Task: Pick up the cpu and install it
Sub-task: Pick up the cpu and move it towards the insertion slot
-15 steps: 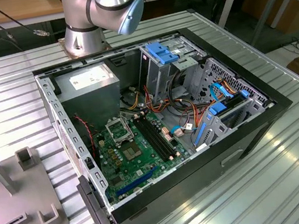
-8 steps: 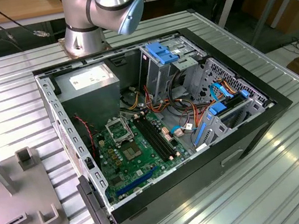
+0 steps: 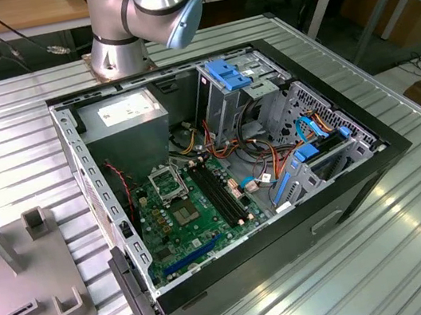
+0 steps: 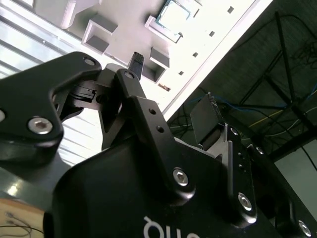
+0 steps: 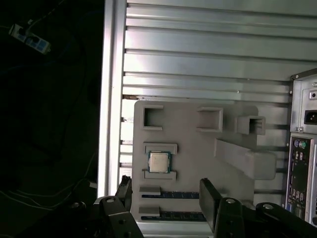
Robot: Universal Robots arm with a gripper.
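The cpu (image 5: 159, 161) is a small silver square with a greenish rim. It lies flat between two low brackets on the grey holder plate (image 5: 193, 148), and the second wrist view shows the cpu (image 4: 173, 17) on that plate too. My gripper (image 5: 167, 196) hangs well above the plate, open, its two black fingers (image 5: 210, 198) spread wide with nothing between them. The gripper (image 4: 171, 89) is clear of the chip. In the exterior view the black socket (image 3: 168, 183) with its metal frame sits on the green board inside the open computer case (image 3: 360, 181).
Two dark memory sticks (image 5: 171, 196) lie in slots on the plate near the cpu, and a raised grey block (image 5: 242, 158) stands beside them. The case's rear panel (image 5: 302, 148) stands a little apart from the plate. A grey power-supply box (image 3: 124, 115), cables and blue drive brackets (image 3: 307, 157) crowd the case.
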